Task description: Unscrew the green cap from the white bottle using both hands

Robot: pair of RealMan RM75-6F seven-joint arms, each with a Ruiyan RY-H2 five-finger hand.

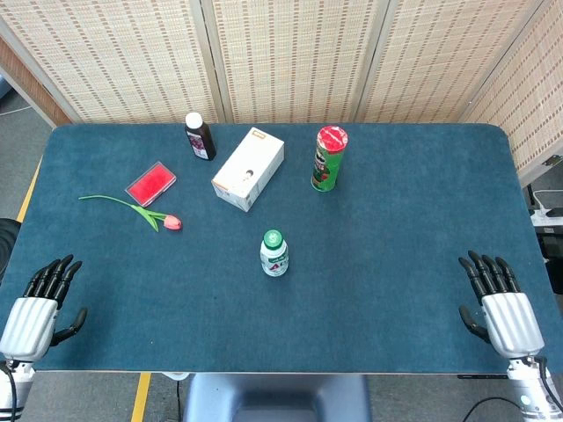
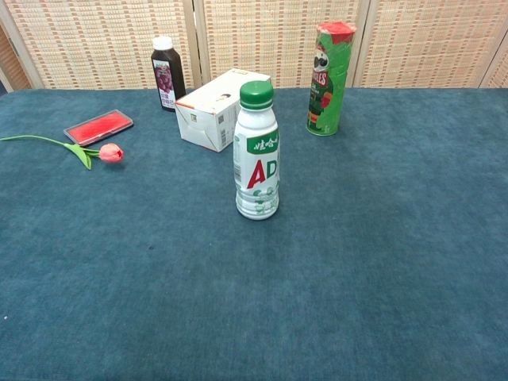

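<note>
- Nothing is under way yet, as far as I can judge: the green cap (image 2: 256,94) sits on the white bottle (image 2: 256,171), which stands upright on the blue table (image 1: 396,264).
- The left hand (image 1: 40,308) rests at the near left corner, fingers spread and holding nothing; the bottle lies about level with its fingertips and off to its right.
- The right hand (image 1: 497,303) rests at the near right corner, likewise spread and empty; the bottle is about level with its fingertips and off to its left, roughly midway between the two hands.
- Beyond the bottle, farther from both hands, stand a white box (image 1: 248,169), a green can (image 1: 329,158) and a dark bottle (image 1: 200,136); a tulip (image 1: 141,211) and a red case (image 1: 150,183) lie ahead of the left hand.
- The next move, I'd say, calls for both hands to reach inward: one to grip the bottle's body firmly, the other to close on the cap from above.
- The bottle looks tall and narrow, so a clumsy first touch could tip it.
</note>
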